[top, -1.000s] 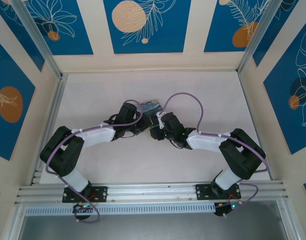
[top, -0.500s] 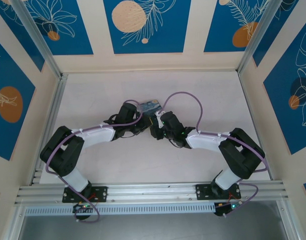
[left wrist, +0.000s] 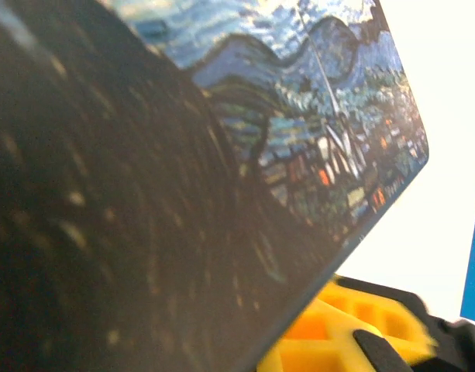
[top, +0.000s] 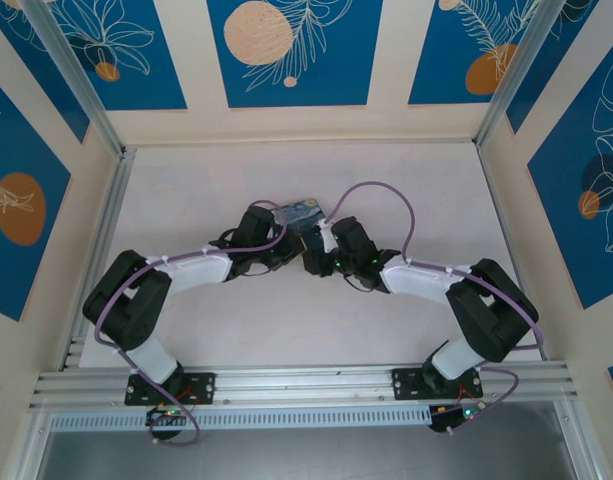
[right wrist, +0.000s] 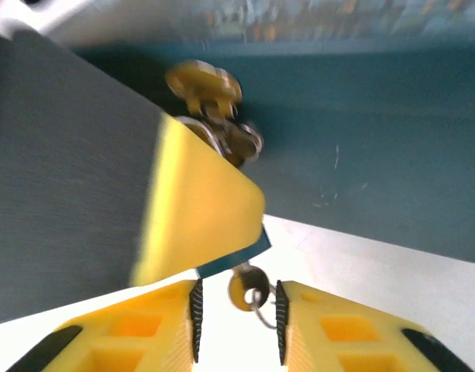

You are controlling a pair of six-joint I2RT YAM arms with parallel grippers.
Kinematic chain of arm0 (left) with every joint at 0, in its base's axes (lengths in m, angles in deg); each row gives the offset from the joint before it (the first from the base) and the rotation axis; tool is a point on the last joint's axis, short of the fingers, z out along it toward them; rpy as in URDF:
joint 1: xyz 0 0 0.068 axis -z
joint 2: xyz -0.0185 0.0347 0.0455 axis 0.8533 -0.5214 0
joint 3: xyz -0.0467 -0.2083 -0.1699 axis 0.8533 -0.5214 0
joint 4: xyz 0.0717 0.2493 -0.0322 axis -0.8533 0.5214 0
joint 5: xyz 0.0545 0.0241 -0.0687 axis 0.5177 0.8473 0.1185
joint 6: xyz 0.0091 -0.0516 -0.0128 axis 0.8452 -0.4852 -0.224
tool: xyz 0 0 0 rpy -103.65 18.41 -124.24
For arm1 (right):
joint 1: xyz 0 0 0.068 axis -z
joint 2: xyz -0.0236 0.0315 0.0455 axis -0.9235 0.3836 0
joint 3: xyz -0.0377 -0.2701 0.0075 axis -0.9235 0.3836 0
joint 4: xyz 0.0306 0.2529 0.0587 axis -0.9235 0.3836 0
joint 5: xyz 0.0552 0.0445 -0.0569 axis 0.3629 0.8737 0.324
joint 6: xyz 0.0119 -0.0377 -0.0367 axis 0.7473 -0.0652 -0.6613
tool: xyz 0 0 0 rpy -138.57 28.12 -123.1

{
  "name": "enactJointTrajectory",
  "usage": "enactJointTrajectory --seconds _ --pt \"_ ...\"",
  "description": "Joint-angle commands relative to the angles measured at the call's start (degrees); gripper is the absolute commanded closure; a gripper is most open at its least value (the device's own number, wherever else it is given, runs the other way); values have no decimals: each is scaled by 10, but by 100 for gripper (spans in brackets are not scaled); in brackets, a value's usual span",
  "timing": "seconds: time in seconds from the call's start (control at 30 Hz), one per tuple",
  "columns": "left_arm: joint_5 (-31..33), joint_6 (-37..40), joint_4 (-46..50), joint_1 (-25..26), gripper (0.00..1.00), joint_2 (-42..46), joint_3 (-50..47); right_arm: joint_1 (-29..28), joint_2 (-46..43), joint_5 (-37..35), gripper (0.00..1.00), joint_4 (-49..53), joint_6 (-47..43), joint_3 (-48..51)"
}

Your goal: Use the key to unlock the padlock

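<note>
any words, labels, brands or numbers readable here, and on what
None can be read.
painted box: only a night-sky painting, no lettering.
blue wall panels: only leaf and circle drawings.
metal clasp on the box: too blurred to show any marking.

Left arm [top: 186, 272] and right arm [top: 422, 280] bend inward; left tool [top: 282, 242] closed; right tool [right wrist: 237, 310] parted.

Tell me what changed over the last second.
The right arm shifted its wrist slightly right and turned its claw a little; the right claw stays at the painted box. No visible grab or release. Left arm and box stayed put.
</note>
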Motion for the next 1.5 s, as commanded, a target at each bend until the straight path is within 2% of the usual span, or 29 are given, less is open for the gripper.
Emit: enactJointTrajectory --seconds 0.0,0.07,0.13,0.23,0.47,0.57,0.67,0.93,1.3,1.47 --pt "-3 26 -13 -2 100 -16 -3 22 -57 59 63 -6 28 26" --pt "-1 38 -12 -3 100 -23 -6 41 -83 66 62 -8 47 50" --pt "-4 52 -14 -1 100 -32 -10 61 -110 76 53 -15 77 76" --pt "-15 76 -28 1 100 -47 -18 80 -129 89 48 -8 111 86" --pt "-25 119 -24 4 100 -67 -28 80 -108 138 36 -30 187 86" --pt "-21 126 -18 4 89 -63 -32 71 -85 153 35 -66 221 91" --pt "-16 131 -6 4 72 -49 -33 62 -59 156 34 -94 245 91" --pt "16 160 54 1 39 32 -39 58 11 158 33 -135 276 61" --pt "48 173 118 -18 19 127 -13 89 101 166 35 -137 285 -31" --pt "64 180 151 -44 12 144 12 94 98 181 38 -124 272 -36"
